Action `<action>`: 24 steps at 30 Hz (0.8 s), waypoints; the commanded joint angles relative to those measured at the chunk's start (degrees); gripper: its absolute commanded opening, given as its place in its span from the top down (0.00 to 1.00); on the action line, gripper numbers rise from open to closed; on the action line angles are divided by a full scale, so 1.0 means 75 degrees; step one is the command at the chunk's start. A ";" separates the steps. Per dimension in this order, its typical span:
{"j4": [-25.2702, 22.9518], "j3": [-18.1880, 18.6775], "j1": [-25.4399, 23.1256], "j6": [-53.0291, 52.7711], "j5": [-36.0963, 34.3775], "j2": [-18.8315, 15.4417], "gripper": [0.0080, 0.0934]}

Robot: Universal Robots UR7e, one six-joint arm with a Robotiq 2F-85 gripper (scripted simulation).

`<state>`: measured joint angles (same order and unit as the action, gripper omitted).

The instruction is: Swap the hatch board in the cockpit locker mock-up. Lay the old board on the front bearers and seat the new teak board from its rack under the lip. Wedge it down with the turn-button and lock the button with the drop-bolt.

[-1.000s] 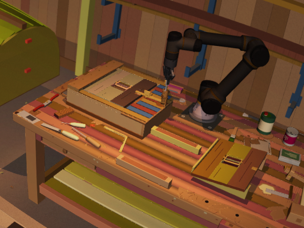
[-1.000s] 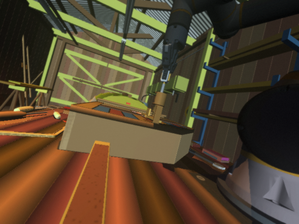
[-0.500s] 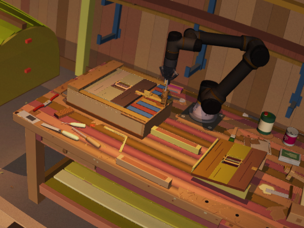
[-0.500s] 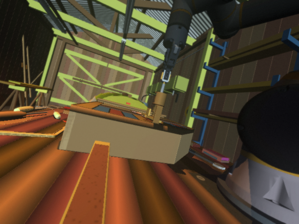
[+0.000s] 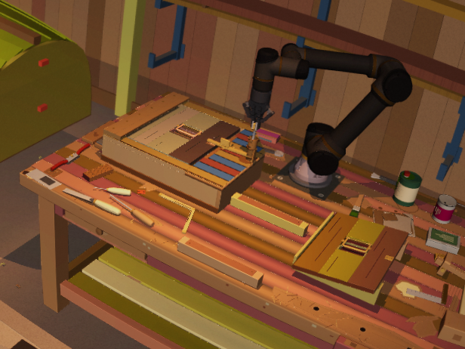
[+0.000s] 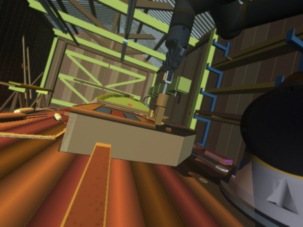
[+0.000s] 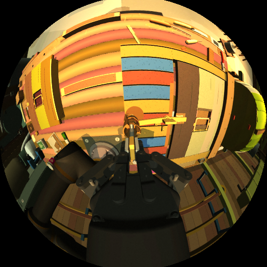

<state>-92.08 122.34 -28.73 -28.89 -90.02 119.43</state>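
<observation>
The drop-bolt is a thin steel pin standing upright over its brown guide post at the locker's right rear corner. I hold its top in my closed gripper, straight above the post. The yellow turn-button reaches from the post out over the board. That board, pale with a dark strip and a ring pull, lies in the locker opening. Another board with yellow and brown strips lies on the bench's right front.
The locker box's rear rim is right under my gripper. Two bearers lie on the bench in front of it. Chisels and a square lie front left. Tins stand right of the arm's base.
</observation>
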 commanded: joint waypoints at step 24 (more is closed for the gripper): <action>-0.0173 0.0105 0.0001 0.0023 0.0002 0.0050 1.00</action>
<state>-93.27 123.36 -28.72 -28.72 -90.01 119.67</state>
